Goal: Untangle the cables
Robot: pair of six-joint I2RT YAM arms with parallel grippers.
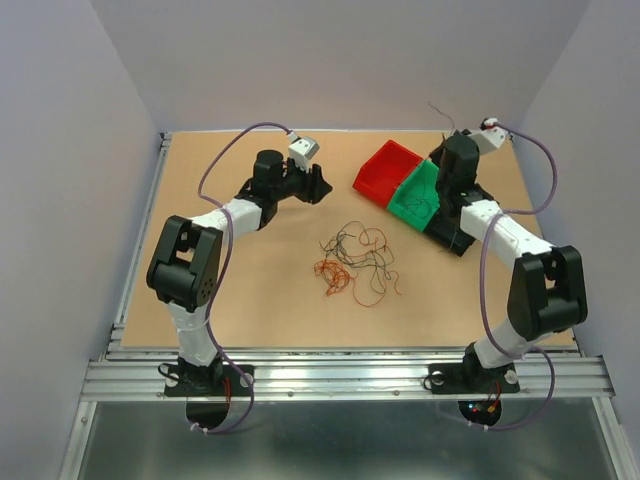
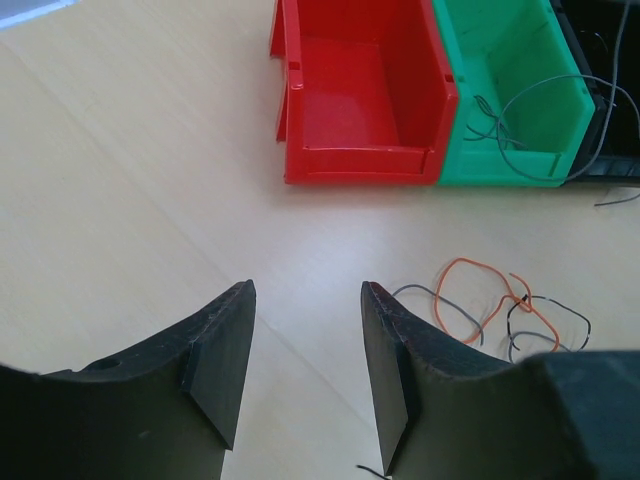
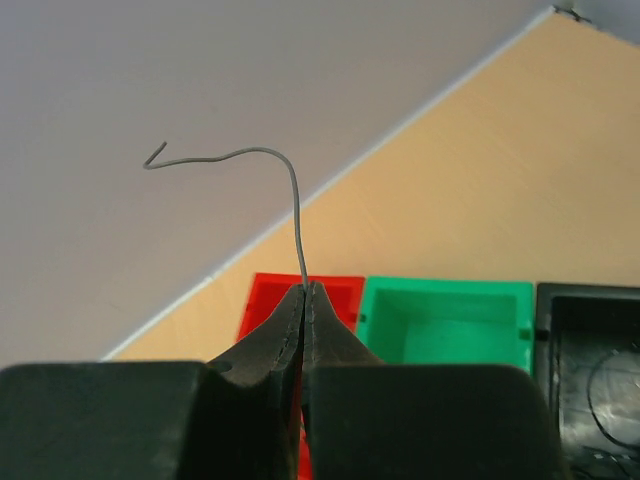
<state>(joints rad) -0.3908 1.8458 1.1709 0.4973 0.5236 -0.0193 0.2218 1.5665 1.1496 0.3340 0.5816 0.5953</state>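
A tangle of thin black, grey and orange-red cables (image 1: 355, 258) lies on the table's middle. My left gripper (image 1: 318, 186) is open and empty, above the table just behind the tangle. In the left wrist view its jaws (image 2: 307, 286) stand apart over bare table, with an orange cable (image 2: 470, 290) and grey ones to the right. My right gripper (image 1: 452, 135) is raised above the bins. In the right wrist view it (image 3: 308, 288) is shut on one thin grey cable (image 3: 290, 190), which curls upward from the tips.
A red bin (image 1: 385, 172), a green bin (image 1: 418, 192) and a black bin (image 1: 450, 232) stand side by side at the back right. The green bin (image 2: 510, 60) holds a few grey wires (image 2: 520, 135). The red bin (image 2: 360, 90) looks empty. The right arm covers part of the black bin.
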